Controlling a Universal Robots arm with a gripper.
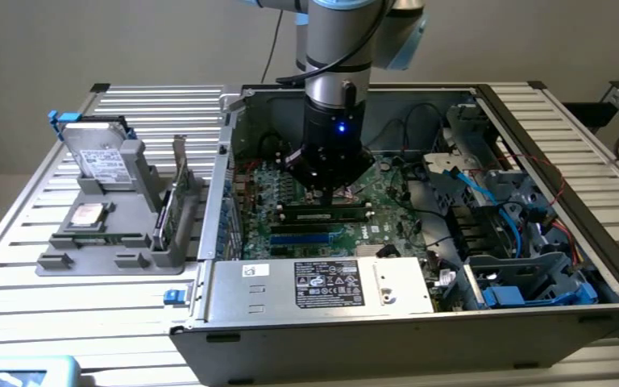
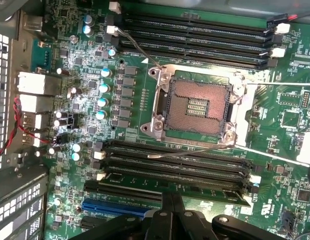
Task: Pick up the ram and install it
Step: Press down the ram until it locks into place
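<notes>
1. ram [image 2: 195, 188] lies in a slot of the motherboard [image 2: 275, 125], directly under the claw [image 2: 170, 207].
2. its long axis runs along the slots, left to right in the exterior view.
3. the claw [image 1: 331, 192] hangs just above it; its fingers do not grip the stick.

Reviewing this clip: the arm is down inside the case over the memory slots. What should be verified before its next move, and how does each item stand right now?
1. Ram position: the ram lies along a slot beside the CPU socket. Ok.
2. Gripper alignment: the gripper is directly over the ram. Ok.
3. Hold on the ram: none.
4. Ram pressed fully home, end latches closed: cannot tell.
5. Neighbouring slots free of sticks: ok.
6. CPU socket: open, no processor in it, gripper clear of it. Ok.
</notes>
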